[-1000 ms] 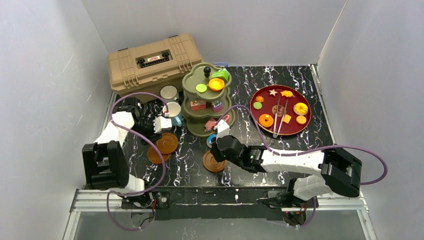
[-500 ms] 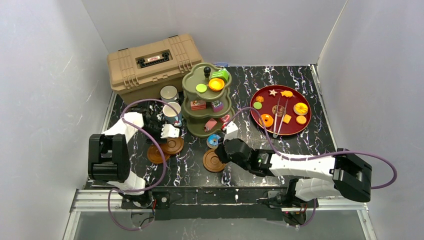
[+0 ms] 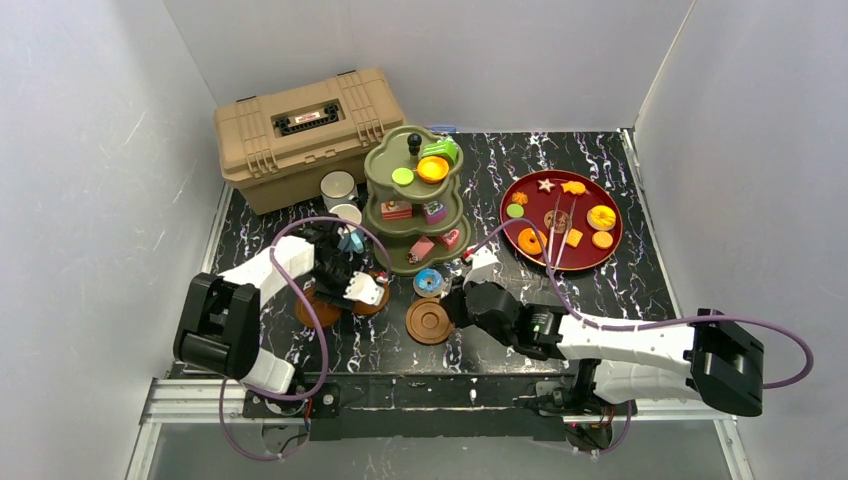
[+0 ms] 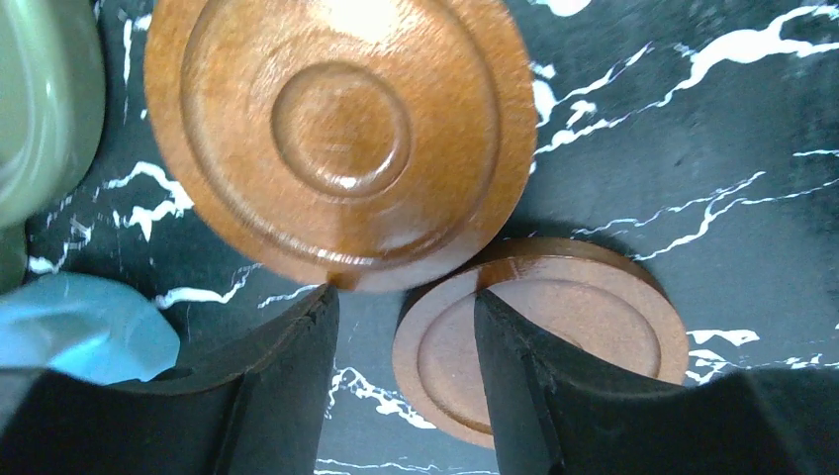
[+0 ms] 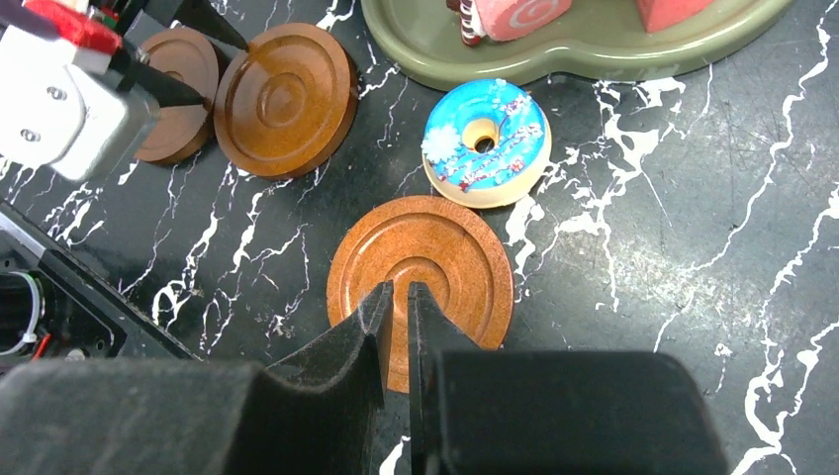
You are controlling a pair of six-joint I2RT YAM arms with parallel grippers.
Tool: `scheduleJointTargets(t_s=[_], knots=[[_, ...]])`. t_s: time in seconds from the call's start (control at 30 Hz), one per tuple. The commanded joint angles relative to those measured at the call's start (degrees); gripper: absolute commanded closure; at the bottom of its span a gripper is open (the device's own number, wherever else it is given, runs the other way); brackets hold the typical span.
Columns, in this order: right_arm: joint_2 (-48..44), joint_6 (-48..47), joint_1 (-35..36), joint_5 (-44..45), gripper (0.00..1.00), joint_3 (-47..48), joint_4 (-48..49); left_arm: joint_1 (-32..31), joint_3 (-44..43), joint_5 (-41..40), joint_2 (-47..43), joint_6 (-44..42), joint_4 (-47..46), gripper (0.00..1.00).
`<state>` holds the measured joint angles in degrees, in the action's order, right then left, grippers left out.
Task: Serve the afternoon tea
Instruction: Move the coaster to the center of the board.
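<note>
The olive-green three-tier stand (image 3: 390, 160) holds toy cakes at the back centre. A brown saucer (image 4: 336, 129) leans on a second saucer (image 4: 594, 336). My left gripper (image 4: 404, 295) is open, with its fingertips at the upper saucer's rim; it also shows in the top view (image 3: 355, 300). My right gripper (image 5: 398, 289) is shut and empty above a third saucer (image 5: 445, 257), which lies flat; this gripper also shows in the top view (image 3: 445, 315). A blue donut (image 5: 483, 142) lies by the stand's base. A white mug (image 3: 347, 214) and a light-blue mug (image 3: 353, 240) stand left of the stand.
The tan toolbox (image 3: 305, 125) sits at the back left with a grey cup (image 3: 338, 187) in front of it. A red tray (image 3: 590, 250) with several toy cakes and tongs (image 3: 553, 240) is at the right. White walls close in the black marble table.
My left gripper has swung from beside the mugs toward the right and nearer, carrying the upper saucer along. My right arm has shifted slightly right; its saucer stayed put.
</note>
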<state>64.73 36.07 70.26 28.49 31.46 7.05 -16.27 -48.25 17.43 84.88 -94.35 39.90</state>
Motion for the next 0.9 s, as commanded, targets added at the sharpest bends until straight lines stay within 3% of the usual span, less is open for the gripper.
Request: scheduleJointTargets(t_s=[0.0,0.2,0.33,0.5,0.63,0.77,0.87], knots=[[-1.86,1.53,0.32,2.01,0.81,-1.13,0.01,-4.69,2.76,0.89,0.97,0.65,5.21,0.49],[0.16,0.52,0.40,1.20,0.80,-0.32,0.68,-11.59,2.36,4.79,-1.78,5.35,9.50,0.50],[4.07,-1.09,0.40,0.01,0.79,1.94,1.58,-10.86,-1.47,10.54,-6.18,13.92,13.74,0.50],[8.85,-3.84,0.49,-1.31,0.76,5.83,3.69,1.63,-6.85,15.14,-9.29,15.71,15.64,0.50],[12.65,-5.11,0.56,-2.62,0.75,8.52,5.99,5.42,-1.15,12.93,-14.43,10.21,15.62,0.50],[15.38,-6.57,1.17,-2.79,0.72,11.11,6.97,10.84,-3.50,17.40,-15.78,24.22,7.64,0.47],[16.72,-7.30,1.86,-1.51,0.56,12.47,7.99,17.75,-12.30,23.09,-9.43,34.15,7.53,0.48]])
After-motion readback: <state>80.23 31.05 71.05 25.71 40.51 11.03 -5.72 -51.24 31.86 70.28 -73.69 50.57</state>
